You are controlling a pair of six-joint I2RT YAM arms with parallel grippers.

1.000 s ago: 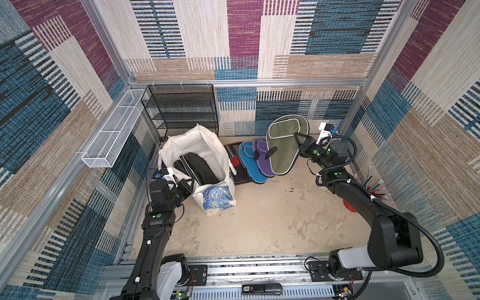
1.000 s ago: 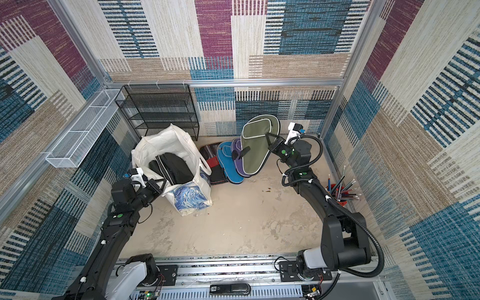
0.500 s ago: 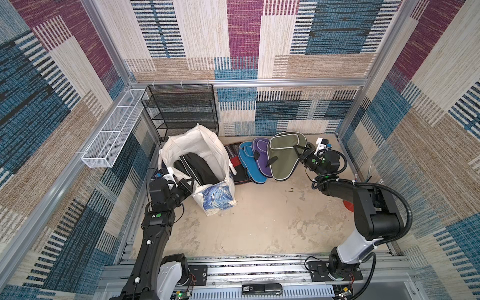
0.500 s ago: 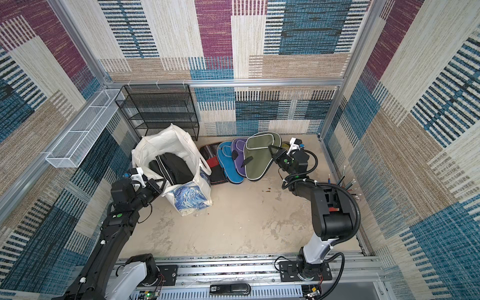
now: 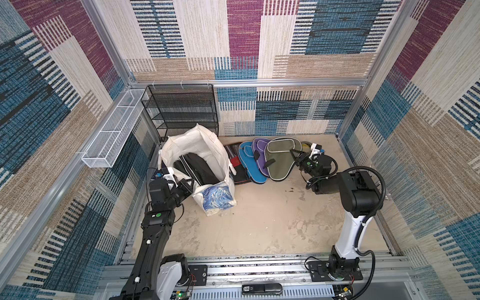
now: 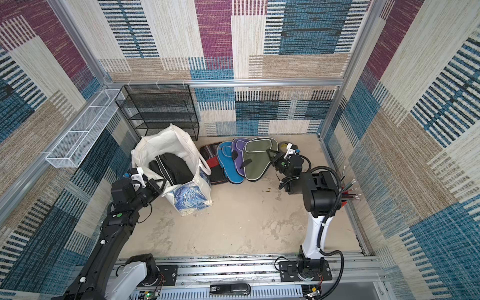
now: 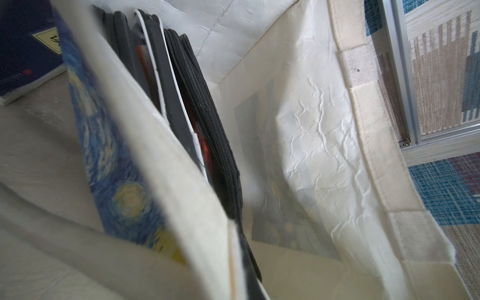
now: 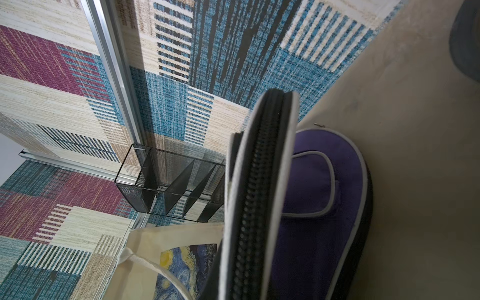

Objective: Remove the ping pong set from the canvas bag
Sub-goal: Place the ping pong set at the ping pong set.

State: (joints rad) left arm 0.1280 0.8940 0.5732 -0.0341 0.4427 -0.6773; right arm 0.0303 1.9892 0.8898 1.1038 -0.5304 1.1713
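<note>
The canvas bag (image 5: 197, 149) stood upright and open at about ten o'clock on the worktop (image 5: 259, 220), with its blue-and-yellow print facing six o'clock. Black zippered cases (image 5: 198, 168) stood on edge inside it. The left pincer (image 5: 187, 186) was closed on the bag's rim at the bag's eight o'clock corner, and cream fabric filled the left wrist view. At twelve to one o'clock, outside the bag, the right pincer (image 5: 298, 161) was clamped shut on the right edge of the olive-green paddle case (image 5: 279, 162). The case's wide end overlapped a purple case (image 5: 258, 145), and a blue case (image 5: 246, 162) lay just beside that at nine o'clock. A black wire rack (image 5: 181, 111) stood against the back wall, behind the bag.
</note>
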